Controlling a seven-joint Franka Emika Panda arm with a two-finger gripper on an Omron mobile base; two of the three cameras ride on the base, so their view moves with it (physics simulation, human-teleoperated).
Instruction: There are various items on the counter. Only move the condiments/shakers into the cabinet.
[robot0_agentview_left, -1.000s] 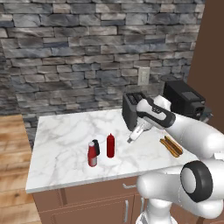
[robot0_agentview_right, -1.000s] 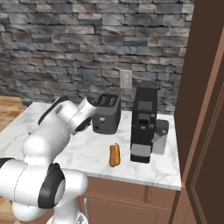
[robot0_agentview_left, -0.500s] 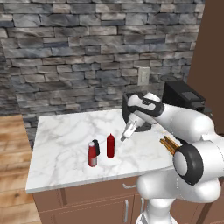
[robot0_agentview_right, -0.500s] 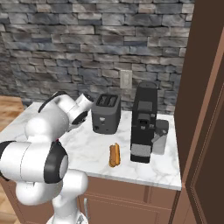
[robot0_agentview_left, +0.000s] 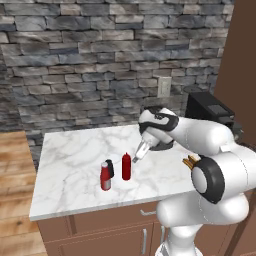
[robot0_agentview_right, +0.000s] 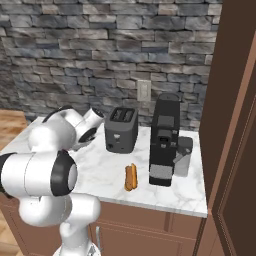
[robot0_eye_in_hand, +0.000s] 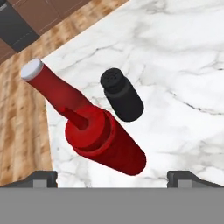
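Note:
On the marble counter (robot0_agentview_left: 70, 165) three condiments stand close together: a dark red squeeze bottle (robot0_agentview_left: 126, 166) with a pointed nozzle, a red bottle with a pale label (robot0_agentview_left: 105, 176) and a short black shaker (robot0_agentview_left: 110, 168). My gripper (robot0_agentview_left: 137, 155) hangs open just right of and slightly above the squeeze bottle, not touching it. From the hand view I look down on the squeeze bottle (robot0_eye_in_hand: 105, 142), the red bottle (robot0_eye_in_hand: 51, 86) behind it and the shaker (robot0_eye_in_hand: 121, 94) beside it; my gripper (robot0_eye_in_hand: 112, 178) has its fingertips (robot0_eye_in_hand: 42, 177) spread wide with nothing between them. The brown cabinet (robot0_agentview_right: 235, 125) rises at the counter's right end.
A dark grey toaster (robot0_agentview_right: 121, 130) stands at the back by the stone wall, a black coffee machine (robot0_agentview_right: 165, 140) to its right, and a hot dog (robot0_agentview_right: 131, 176) lies in front of them. Bare marble lies left of the bottles. Wooden floor (robot0_agentview_left: 12, 200) borders the counter's left end.
The arm has swung left across the counter, carrying the open gripper from near the toaster and hot dog to just beside the squeeze bottle. The objects have not moved.

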